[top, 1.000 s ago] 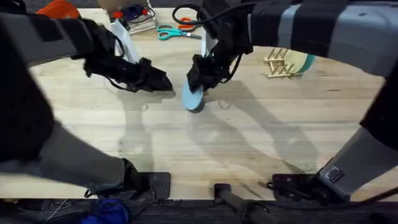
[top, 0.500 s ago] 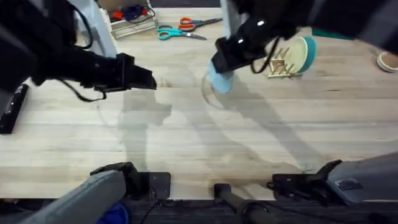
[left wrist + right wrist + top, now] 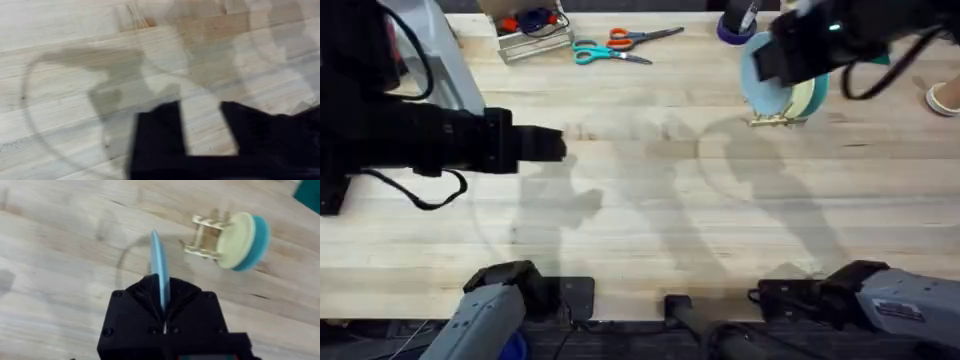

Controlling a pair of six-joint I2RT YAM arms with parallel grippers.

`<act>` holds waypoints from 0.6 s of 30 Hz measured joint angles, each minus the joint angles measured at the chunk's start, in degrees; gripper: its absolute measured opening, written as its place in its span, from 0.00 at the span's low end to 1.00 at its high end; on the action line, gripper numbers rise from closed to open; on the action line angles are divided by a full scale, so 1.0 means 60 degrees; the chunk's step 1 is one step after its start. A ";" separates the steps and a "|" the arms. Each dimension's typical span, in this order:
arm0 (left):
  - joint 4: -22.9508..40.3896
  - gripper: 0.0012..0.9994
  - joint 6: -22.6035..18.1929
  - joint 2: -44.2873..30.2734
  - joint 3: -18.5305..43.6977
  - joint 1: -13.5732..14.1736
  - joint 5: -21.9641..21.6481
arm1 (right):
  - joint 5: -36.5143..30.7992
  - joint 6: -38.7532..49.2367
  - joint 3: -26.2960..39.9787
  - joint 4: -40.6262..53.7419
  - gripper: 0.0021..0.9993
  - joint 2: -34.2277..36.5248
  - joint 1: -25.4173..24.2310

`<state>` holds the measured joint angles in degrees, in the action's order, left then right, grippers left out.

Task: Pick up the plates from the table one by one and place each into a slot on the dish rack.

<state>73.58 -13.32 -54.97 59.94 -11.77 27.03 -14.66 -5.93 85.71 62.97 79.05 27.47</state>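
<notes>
My right gripper [image 3: 778,62] is shut on the light blue plate [image 3: 760,86], holding it on edge just above and left of the dish rack [image 3: 772,119] at the back right of the table [image 3: 650,220]. In the right wrist view the blue plate [image 3: 159,272] stands edge-on between my fingers [image 3: 162,302], with the rack [image 3: 206,241] beyond it. A cream plate [image 3: 235,240] and a teal plate [image 3: 258,244] stand in the rack. My left gripper [image 3: 558,145] hovers open over bare wood at the left, its fingers [image 3: 160,130] apart with nothing between them.
Scissors [image 3: 612,46] and a light wooden box of small items [image 3: 530,28] lie at the back edge. A dark cup [image 3: 735,26] stands behind the rack. A small round object [image 3: 945,97] sits at the right edge.
My right gripper has carried the light blue plate from the table's middle to the back right, up to the rack. The left arm has drawn back to the left.
</notes>
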 joint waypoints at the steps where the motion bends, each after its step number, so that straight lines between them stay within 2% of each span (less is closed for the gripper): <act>1: 0.0012 0.63 -0.0001 0.0033 0.0000 0.0000 -0.0012 | -0.0036 0.0039 0.0000 0.0040 0.03 -0.0090 -0.0147; 2: 0.0050 0.81 -0.0001 0.0050 0.0000 0.0000 -0.0019 | -0.0066 0.0061 0.0000 0.0057 0.03 -0.0171 -0.0306; 3: 0.0068 0.93 0.0016 0.0057 0.0000 0.0000 -0.0020 | -0.0093 0.0082 0.0000 0.0057 0.03 -0.0252 -0.0472; 4: 0.0080 0.98 0.0014 0.0054 0.0000 0.0000 -0.0030 | -0.0098 0.0123 0.0000 0.0057 0.03 -0.0311 -0.0647; 18: 0.0098 0.99 0.0007 0.0046 0.0000 0.0000 -0.0052 | -0.0131 0.0428 0.0004 -0.0005 0.03 -0.0398 -0.2692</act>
<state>74.17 -13.28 -54.70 59.94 -11.77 26.72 -15.44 -3.36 85.73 62.94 76.66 11.32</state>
